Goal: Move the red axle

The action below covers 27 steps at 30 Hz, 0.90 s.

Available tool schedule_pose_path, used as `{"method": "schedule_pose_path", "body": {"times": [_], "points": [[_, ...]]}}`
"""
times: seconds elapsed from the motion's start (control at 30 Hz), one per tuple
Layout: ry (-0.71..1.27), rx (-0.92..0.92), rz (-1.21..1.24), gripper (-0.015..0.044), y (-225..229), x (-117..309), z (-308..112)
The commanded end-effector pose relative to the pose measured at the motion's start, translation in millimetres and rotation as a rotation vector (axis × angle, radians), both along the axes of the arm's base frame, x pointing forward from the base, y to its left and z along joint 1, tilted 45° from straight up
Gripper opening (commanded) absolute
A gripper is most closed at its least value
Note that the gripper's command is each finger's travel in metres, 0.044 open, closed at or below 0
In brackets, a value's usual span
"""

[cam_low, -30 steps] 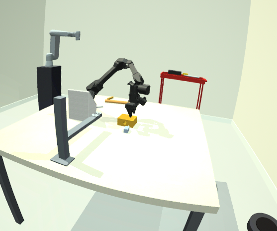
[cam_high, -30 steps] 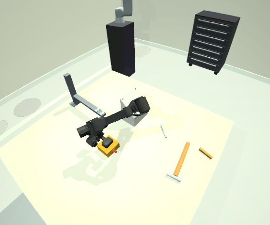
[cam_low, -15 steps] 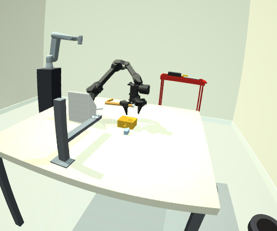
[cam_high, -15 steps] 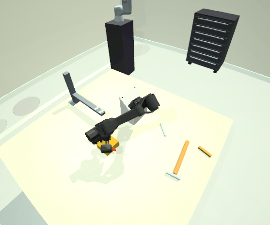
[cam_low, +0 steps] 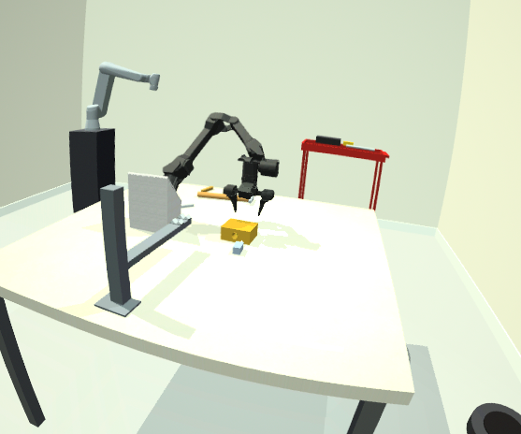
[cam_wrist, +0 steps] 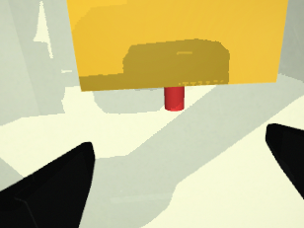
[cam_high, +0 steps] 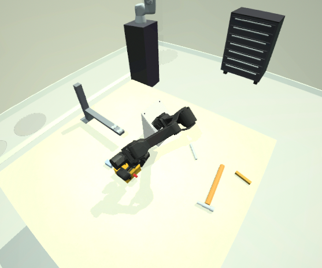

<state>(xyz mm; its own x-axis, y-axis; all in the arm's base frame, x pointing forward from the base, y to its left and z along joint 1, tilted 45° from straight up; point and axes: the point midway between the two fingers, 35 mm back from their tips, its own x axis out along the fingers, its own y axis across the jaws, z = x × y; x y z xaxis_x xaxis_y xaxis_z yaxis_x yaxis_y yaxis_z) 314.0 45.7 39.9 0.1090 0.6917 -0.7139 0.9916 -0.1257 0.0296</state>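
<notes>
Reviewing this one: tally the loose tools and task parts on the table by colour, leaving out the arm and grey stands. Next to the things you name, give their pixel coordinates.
Red: 1, the axle [cam_high: 135,175] [cam_wrist: 174,99]
Yellow: 1, the beam [cam_high: 137,170] [cam_low: 238,232] [cam_wrist: 178,24]
Orange-handled: 1, the hammer [cam_high: 215,185] [cam_low: 216,195]
Orange: 1, the small block
Pale: 1, the thin rod
Total: 5

From here, most of the red axle [cam_high: 135,175] [cam_wrist: 174,99] is hidden inside the yellow beam [cam_high: 136,171] [cam_low: 238,232] [cam_wrist: 163,29]; only a short red end shows. The top view's arm [cam_high: 161,136] hides part of the beam. At the wrist view's upper edge the beam is cut off, and both dark fingers run out at the lower left and right. The bracket's V-blocks [cam_high: 117,128] [cam_low: 180,220] are too small to make out clearly.
</notes>
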Motion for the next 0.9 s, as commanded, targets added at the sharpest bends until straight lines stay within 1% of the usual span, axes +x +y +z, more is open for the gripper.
{"method": "schedule_pose_path", "body": {"times": [0.0,0.87], "points": [[0.035,0.011,-0.032,0.044,3,-2,1],[0.036,0.011,-0.032,0.044,27,2,-25]]}}
